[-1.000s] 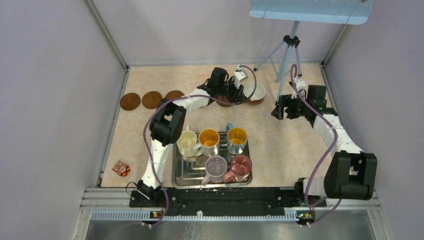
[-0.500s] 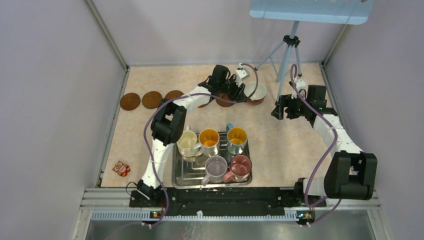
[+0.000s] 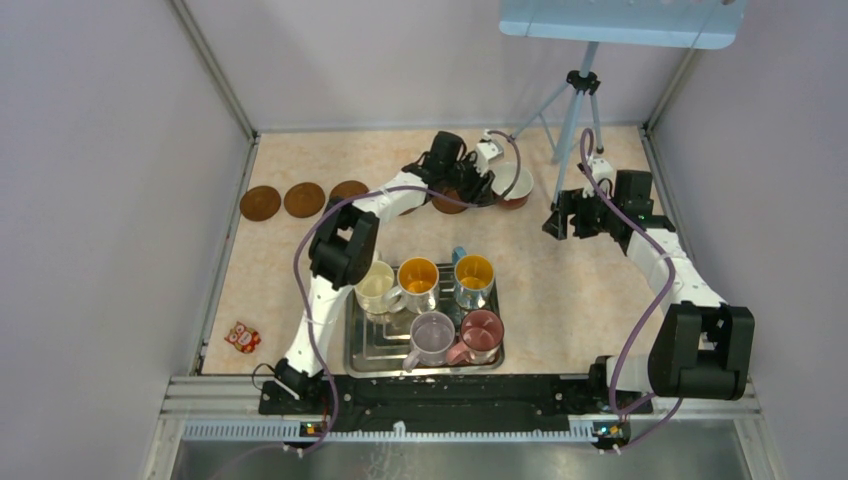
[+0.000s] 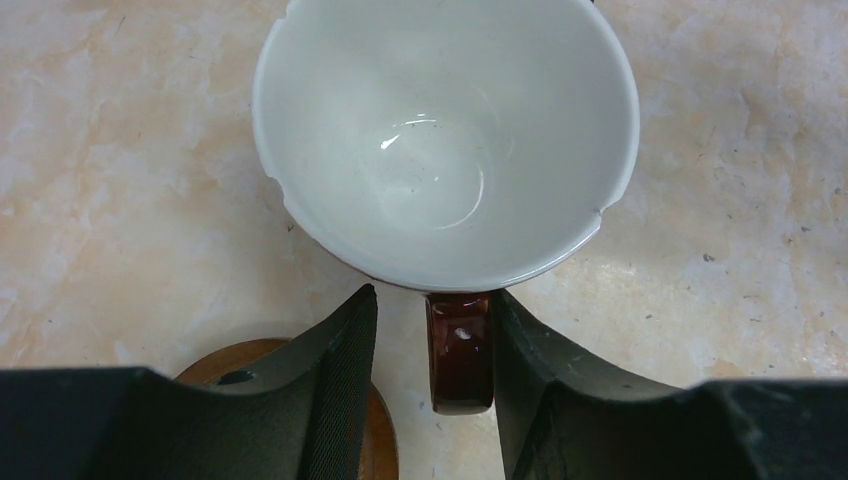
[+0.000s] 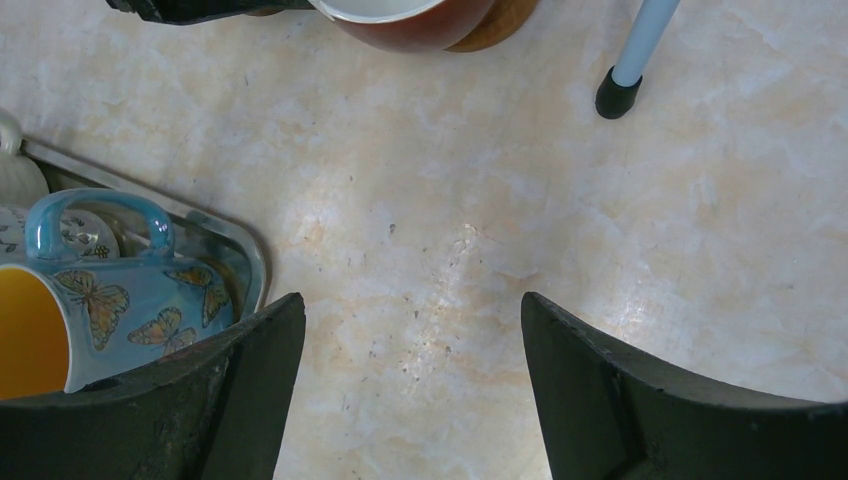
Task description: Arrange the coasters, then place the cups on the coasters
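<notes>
Now, left gripper (image 4: pixel 435 325) has its jaws parted round the red cup (image 4: pixel 440 140) handle (image 4: pixel 460 355), far centre.
Three coasters (image 3: pixel 303 199) line the far left; five cups (image 3: pixel 418 272) sit in the near tray (image 3: pixel 360 355); red cup sits on a tan coaster (image 5: pixel 500 22); right gripper (image 5: pixel 412 305) hovers just right, jaws spread wide.

Left tool (image 4: pixel 435 300) ajar, right tool (image 5: pixel 412 300) wide.
</notes>
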Tool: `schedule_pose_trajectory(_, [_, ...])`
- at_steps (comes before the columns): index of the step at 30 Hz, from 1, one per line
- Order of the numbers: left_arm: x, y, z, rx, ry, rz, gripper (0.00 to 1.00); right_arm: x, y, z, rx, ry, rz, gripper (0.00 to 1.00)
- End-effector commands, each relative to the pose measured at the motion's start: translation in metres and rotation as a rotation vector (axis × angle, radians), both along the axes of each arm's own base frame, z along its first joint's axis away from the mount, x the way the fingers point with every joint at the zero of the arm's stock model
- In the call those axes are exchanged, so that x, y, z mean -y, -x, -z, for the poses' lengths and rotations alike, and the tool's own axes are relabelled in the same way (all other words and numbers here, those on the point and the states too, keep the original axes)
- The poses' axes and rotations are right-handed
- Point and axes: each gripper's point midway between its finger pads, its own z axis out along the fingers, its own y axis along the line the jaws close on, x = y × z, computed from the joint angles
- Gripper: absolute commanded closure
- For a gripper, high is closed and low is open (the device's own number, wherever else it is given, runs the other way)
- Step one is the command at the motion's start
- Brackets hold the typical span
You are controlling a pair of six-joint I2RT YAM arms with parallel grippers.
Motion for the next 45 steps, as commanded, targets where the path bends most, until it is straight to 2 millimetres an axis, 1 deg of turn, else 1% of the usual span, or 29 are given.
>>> schedule_pose_trajectory(1, [0.01, -0.008, -0.009, 0.046, -0.001, 0.002, 0.5, 0.003, -0.006, -0.006, 0.034, 0.005, -0.005, 0.22])
schedule_pose_trajectory(5, [0.012, -0.01, -0.006, 0.045, -0.014, -0.005, 0.54, 0.003, -0.006, -0.006, 0.034, 0.007, -0.006, 0.22])
schedule_pose_trajectory(8, [0.013, -0.012, -0.008, 0.047, -0.009, -0.01, 0.61, 0.003, -0.006, -0.005, 0.033, 0.008, -0.007, 0.22])
schedule_pose_trajectory(10, [0.014, -0.013, -0.01, 0.048, -0.002, -0.014, 0.68, 0.003, -0.006, -0.005, 0.033, 0.009, -0.008, 0.22])
schedule_pose_trajectory(13, [0.016, -0.012, -0.015, 0.052, 0.012, -0.012, 0.82, 0.003, -0.006, -0.005, 0.033, 0.008, -0.009, 0.22])
schedule_pose_trajectory(16, [0.017, -0.013, -0.02, 0.059, 0.027, -0.013, 0.99, 0.003, -0.006, -0.005, 0.033, 0.008, -0.009, 0.22])
schedule_pose_trajectory(17, [0.018, -0.013, -0.022, 0.062, 0.035, -0.015, 1.0, 0.003, -0.006, -0.004, 0.031, 0.007, -0.01, 0.22])
schedule_pose_trajectory(22, [0.023, -0.014, -0.044, 0.107, 0.105, -0.018, 1.0, 0.003, -0.005, -0.004, 0.031, 0.006, -0.011, 0.22])
schedule_pose_trajectory(23, [0.025, -0.016, -0.051, 0.131, 0.126, -0.018, 1.0, 0.002, -0.005, -0.004, 0.03, 0.005, -0.012, 0.22])
schedule_pose_trajectory(27, [0.034, -0.02, -0.059, 0.161, 0.146, -0.016, 1.0, 0.002, -0.005, -0.004, 0.028, 0.004, -0.012, 0.22])
schedule_pose_trajectory(32, [0.039, -0.025, -0.051, 0.155, 0.13, -0.021, 1.0, 0.003, -0.005, -0.004, 0.028, 0.007, -0.011, 0.22])
schedule_pose_trajectory(39, [0.039, -0.026, -0.038, 0.169, 0.095, -0.016, 1.0, 0.002, -0.006, -0.003, 0.026, 0.005, -0.013, 0.22])
schedule_pose_trajectory(41, [0.038, -0.026, -0.03, 0.154, 0.072, -0.023, 1.0, 0.002, -0.006, -0.002, 0.023, 0.005, -0.014, 0.22])
schedule_pose_trajectory(45, [0.035, -0.027, -0.026, 0.15, 0.05, -0.04, 1.0, 0.003, -0.005, -0.003, 0.025, 0.008, -0.012, 0.22])
